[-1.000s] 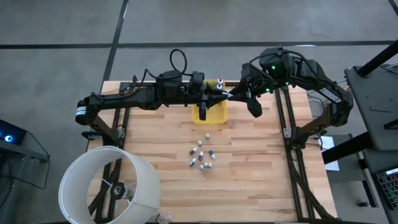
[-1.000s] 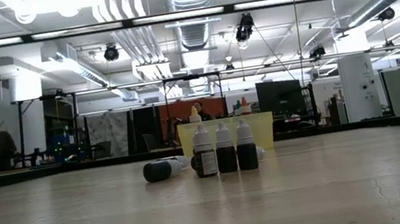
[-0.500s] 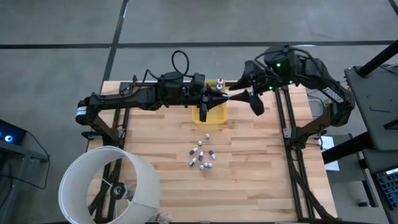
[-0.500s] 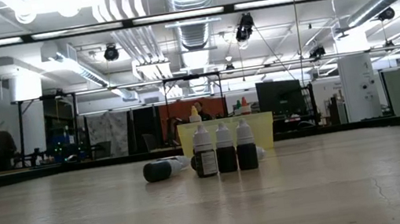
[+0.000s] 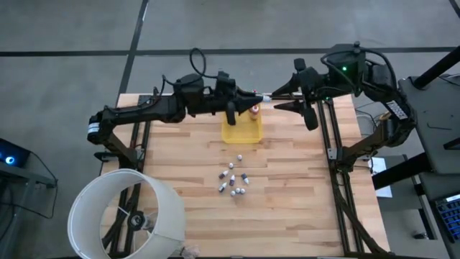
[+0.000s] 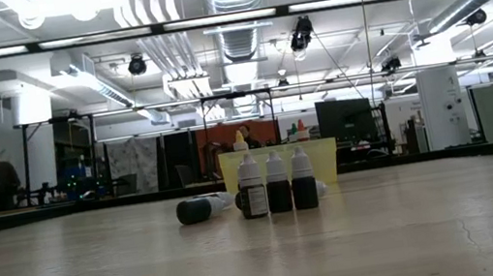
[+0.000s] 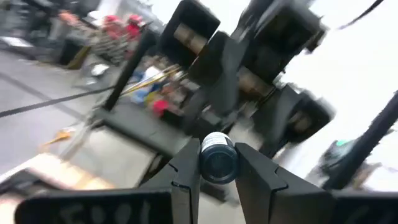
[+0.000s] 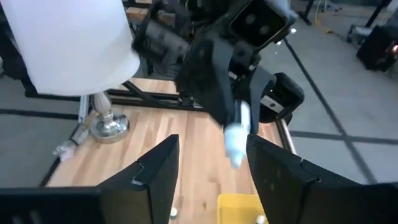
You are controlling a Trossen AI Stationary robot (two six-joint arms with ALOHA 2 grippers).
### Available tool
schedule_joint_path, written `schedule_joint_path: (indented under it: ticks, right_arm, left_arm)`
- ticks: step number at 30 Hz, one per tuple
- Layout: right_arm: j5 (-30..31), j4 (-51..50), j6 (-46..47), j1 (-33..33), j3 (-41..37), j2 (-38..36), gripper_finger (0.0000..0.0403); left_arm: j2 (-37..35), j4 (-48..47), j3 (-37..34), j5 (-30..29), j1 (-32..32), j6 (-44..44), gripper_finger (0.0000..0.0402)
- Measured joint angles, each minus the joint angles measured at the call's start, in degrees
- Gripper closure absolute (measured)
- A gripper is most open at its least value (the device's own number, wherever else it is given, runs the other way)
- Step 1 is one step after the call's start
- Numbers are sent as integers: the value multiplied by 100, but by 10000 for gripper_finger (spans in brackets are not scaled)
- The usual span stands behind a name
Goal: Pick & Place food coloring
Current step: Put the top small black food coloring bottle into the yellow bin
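The left pincer (image 7: 217, 165) grips one food coloring bottle (image 7: 217, 160) above the yellow tray (image 5: 242, 132), held level toward the right pincer. The right pincer (image 8: 208, 162) stands partly open and empty, well clear.

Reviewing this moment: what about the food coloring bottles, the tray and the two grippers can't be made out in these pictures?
- Held bottle: cap colour unclear; left wrist view shows only one end between the left gripper fingers.
- Yellow tray: contents partly hidden; left arm overlaps it in the high view, its wall blocks the low view.
- Loose bottles: too small in the high view to count or read caps.
- Both grippers, including the open right gripper: outside the low view.
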Motion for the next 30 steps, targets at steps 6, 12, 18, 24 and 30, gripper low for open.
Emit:
schedule_joint_path:
  ticks: [6, 12, 18, 24, 30]
  right_arm:
    - [369, 57, -619, 2, 2, 3, 227]
    - [1204, 290, -1088, 2, 11, 3, 227]
    - [1226, 591, -1173, 2, 7, 66, 227]
    - [1224, 893, -1291, 32, 11, 136, 227]
    - [1221, 1096, -1316, 42, 11, 175, 227]
  left_arm:
    - [-7, 608, 0, 176, 91, -736, 344]
    - [-7, 781, 5, 176, 116, -1186, 344]
    - [-4, 934, -2, -17, 118, -1228, 344]
    - [-4, 980, -2, -211, 126, -1230, 344]
    - [-4, 998, -2, -342, 136, -1228, 344]
